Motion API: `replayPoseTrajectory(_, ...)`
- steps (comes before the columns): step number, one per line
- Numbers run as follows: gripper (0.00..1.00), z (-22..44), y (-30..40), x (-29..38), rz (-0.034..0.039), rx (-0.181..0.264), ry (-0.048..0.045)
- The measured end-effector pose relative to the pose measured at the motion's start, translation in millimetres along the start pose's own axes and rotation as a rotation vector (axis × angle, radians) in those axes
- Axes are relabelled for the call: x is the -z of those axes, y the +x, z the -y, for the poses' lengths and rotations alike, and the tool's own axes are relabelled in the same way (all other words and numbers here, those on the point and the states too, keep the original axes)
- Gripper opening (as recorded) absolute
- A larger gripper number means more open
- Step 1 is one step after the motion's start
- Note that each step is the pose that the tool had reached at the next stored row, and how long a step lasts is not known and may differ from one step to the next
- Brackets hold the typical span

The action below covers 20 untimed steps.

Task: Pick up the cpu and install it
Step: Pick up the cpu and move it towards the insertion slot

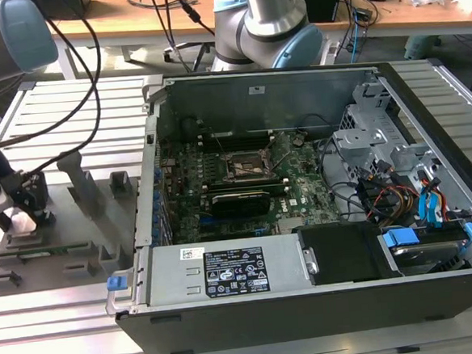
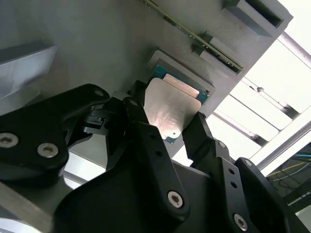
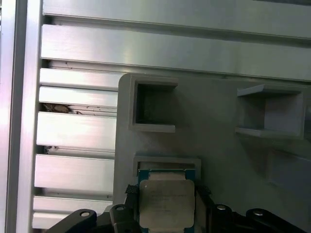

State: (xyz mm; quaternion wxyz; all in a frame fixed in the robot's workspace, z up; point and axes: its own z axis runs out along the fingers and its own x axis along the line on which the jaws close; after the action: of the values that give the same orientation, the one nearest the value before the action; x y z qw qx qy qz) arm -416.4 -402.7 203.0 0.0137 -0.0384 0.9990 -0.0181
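I am at the pick-up step: my gripper (image 2: pixel 167 121) is down over the grey holder plate (image 1: pixel 70 237), which lies on the slatted table (image 1: pixel 77 107) at the exterior view's left, right beside the open computer case (image 1: pixel 309 301). My jaws are drawn in narrow, with my fingers (image 2: pixel 141 121) against two opposite edges of the cpu (image 3: pixel 166 204). I judge that a grip, though the chip sits flat in its shallow nest and is not yet lifted. By my reckoning the next move calls for a straight, level rise, so the thin board does not catch on the nest's rim or tilt between my pads. After that comes a careful carry right, to the socket (image 1: pixel 247 166) on the board inside the case. By count I see one cpu, one socket standing open, one case, two fingers on me, and two empty square pockets (image 3: pixel 150 107) in the plate beyond the chip.
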Motion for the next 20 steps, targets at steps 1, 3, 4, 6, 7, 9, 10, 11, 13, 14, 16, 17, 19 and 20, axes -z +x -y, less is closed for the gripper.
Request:
replayPoseTrajectory(1,0.55,0.1,0.0,1.1,0.0,0.0,0.0)
replayPoseTrajectory(3,0.55,0.1,-0.1,3.4,0.0,0.0,0.0)
replayPoseTrajectory(4,0.55,0.2,-0.2,6.5,0.0,0.0,0.0)
replayPoseTrajectory(6,0.55,0.4,-0.3,10.4,0.0,0.0,0.0)
replayPoseTrajectory(7,0.55,0.4,-0.3,11.9,0.0,0.0,0.0)
replayPoseTrajectory(9,0.55,0.6,-0.4,15.0,0.0,0.0,0.0)
replayPoseTrajectory(10,0.55,0.7,-0.4,17.8,-0.0001,0.0,0.0001)
replayPoseTrajectory(11,0.55,0.8,-0.5,20.7,-0.0001,0.0,0.0)
replayPoseTrajectory(13,0.55,1.0,-0.7,25.9,0.0,0.0,0.0)
replayPoseTrajectory(14,0.55,1.0,-0.7,27.9,0.0,0.0,0.0)
replayPoseTrajectory(16,0.55,1.1,-0.8,30.7,0.0,0.0,0.0)
replayPoseTrajectory(17,0.55,1.2,-0.8,31.9,0.0,0.0,0.0)
replayPoseTrajectory(19,0.55,1.3,-0.9,34.4,0.0,0.0,0.0)
replayPoseTrajectory(20,0.55,1.3,-0.9,36.0,0.0,0.0,0.0)
